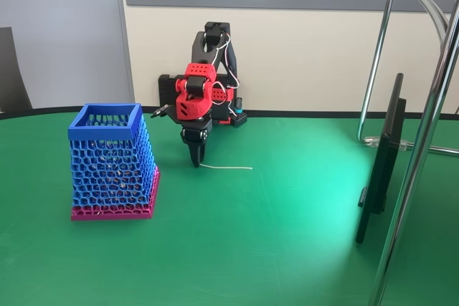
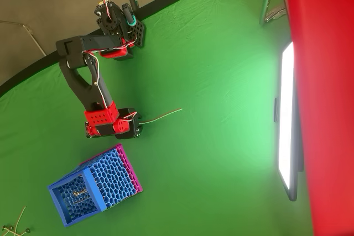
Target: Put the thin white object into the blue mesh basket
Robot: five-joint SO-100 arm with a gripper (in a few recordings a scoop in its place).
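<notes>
The thin white object [image 1: 228, 168] lies flat on the green table, running right from my gripper's tips; in the wrist view the thin white object [image 2: 161, 115] slants up to the right. My gripper [image 1: 196, 162] points straight down with its fingers closing on the stick's left end. The blue mesh basket [image 1: 109, 164] stands upright to the left of the gripper, a short gap away, with its square rim open upward and a pink base. In the wrist view the basket [image 2: 113, 176] sits below my gripper [image 2: 136, 128].
The arm's base [image 1: 215, 94] is clamped at the table's far edge. A dark monitor [image 1: 381, 166] and chrome stand tubes [image 1: 419, 155] occupy the right side. The monitor [image 2: 287, 120] glows white in the wrist view, with a red surface [image 2: 326, 92] beyond it.
</notes>
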